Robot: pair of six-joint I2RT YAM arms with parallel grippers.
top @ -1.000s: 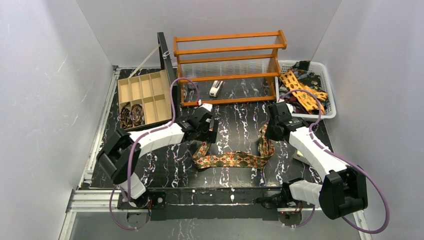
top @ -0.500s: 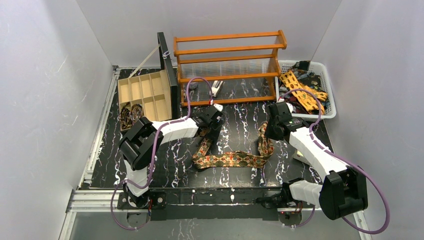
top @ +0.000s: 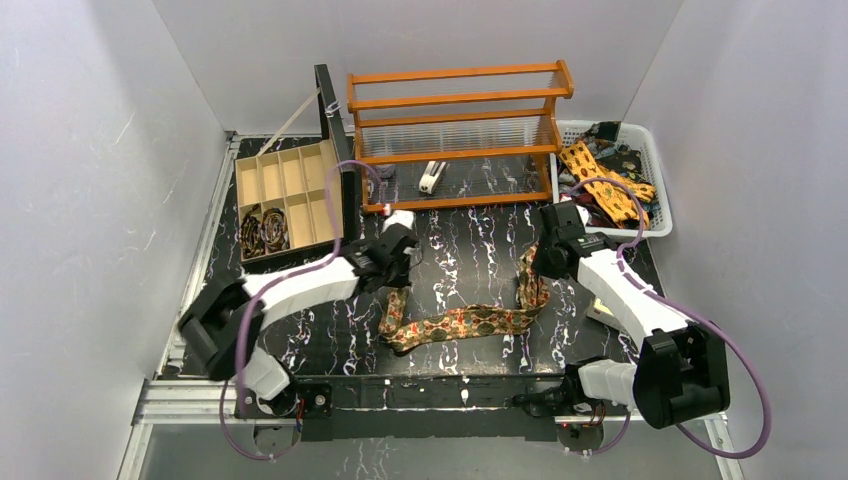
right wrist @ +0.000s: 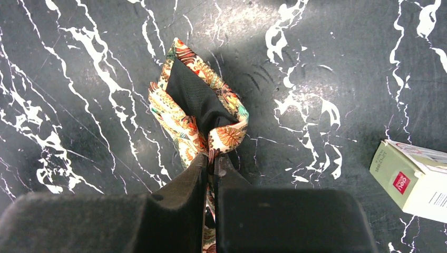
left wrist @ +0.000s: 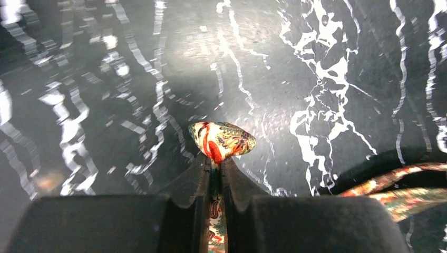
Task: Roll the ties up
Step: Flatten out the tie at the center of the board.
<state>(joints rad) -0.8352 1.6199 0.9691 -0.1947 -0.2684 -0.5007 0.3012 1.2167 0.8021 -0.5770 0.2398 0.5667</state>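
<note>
A brown-red tie (top: 460,322) with gold motifs lies in a loose U on the black marbled table, each end in a gripper. My left gripper (left wrist: 215,162) is shut on its narrow end, whose tip (left wrist: 224,139) pokes out past the fingertips; from above, this gripper (top: 393,283) sits left of centre. My right gripper (right wrist: 211,158) is shut on the wide end, which fans out with its black lining (right wrist: 194,100) showing. In the top view the right gripper (top: 540,268) is behind the tie's right bend.
A wooden compartment box (top: 290,175) at the back left holds coiled ties (top: 263,230). An orange rack (top: 455,100) stands at the back centre. A white basket (top: 660,190) of loose ties is at the back right. A small white-and-red box (right wrist: 414,179) lies right of the right gripper.
My left gripper has closed on the tie's narrow end and pulled slightly left and nearer, dragging that end with it. The right gripper has kept its grip and place.
</note>
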